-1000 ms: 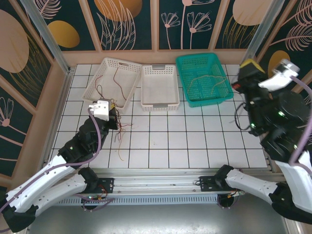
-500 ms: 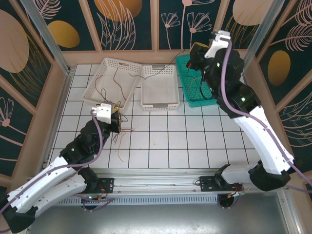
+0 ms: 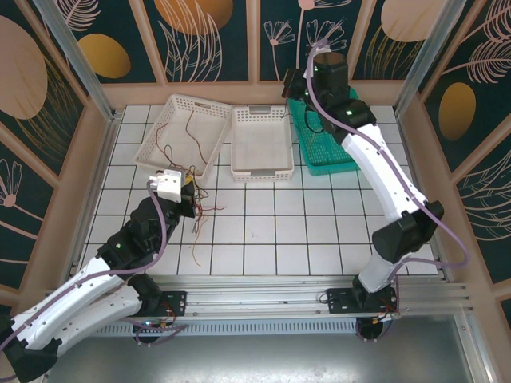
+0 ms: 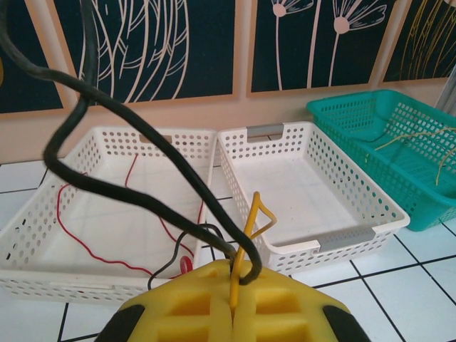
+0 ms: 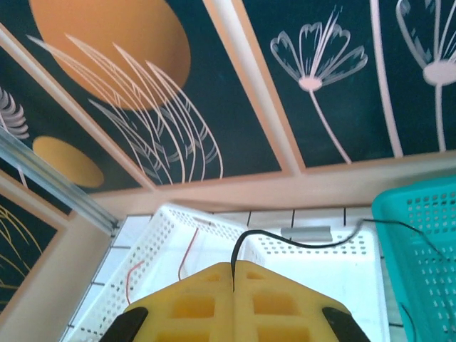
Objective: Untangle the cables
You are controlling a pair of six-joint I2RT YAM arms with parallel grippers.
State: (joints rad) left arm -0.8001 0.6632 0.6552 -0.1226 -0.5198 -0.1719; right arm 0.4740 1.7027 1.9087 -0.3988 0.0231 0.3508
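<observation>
Right pincer (image 5: 233, 274), 12 o'clock, gripping black cable (image 5: 306, 246); left pincer (image 4: 234, 303) clamping yellow cable (image 4: 247, 228). Recommending: pulling slowly, keeping slack clearing white basket (image 5: 342, 267) rims.

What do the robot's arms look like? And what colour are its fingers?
The left arm and the right arm both have smooth white shells with black joints, and a thin lilac cable runs along each. The left fingers and the right fingers are chunky yellow blocks with square hollows and black outer edges.
</observation>
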